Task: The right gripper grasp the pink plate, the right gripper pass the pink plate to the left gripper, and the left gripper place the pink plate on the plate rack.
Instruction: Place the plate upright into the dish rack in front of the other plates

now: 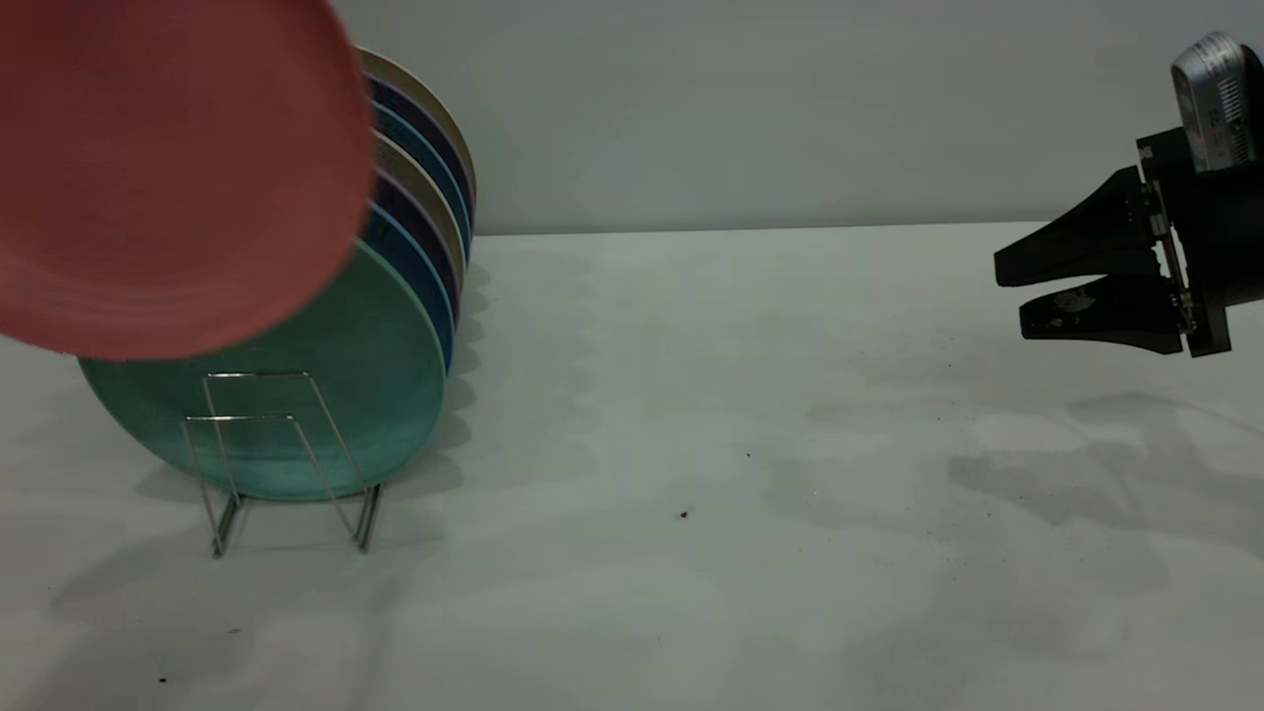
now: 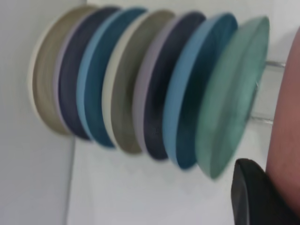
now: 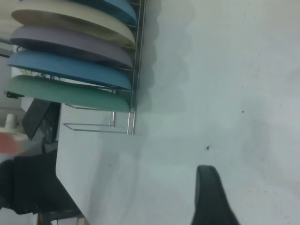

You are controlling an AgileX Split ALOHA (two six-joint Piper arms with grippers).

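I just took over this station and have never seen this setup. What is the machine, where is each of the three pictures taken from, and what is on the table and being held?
It is a two-armed robot at a white table. The wide picture comes from a camera looking over the table from the robot's side; the other two come from cameras on each arm's wrist.

The plate rack, thin silver wire, stands at the table's left side with seven plates on edge; the mint-green plate is the front one. One or two wire loops stand free in front of it.

The pink plate is up in the air, tilted, over the rack's front. The left gripper seems to carry it: only a black finger shows beside the plate's edge.

The right gripper hovers at the right side, open, holding nothing.
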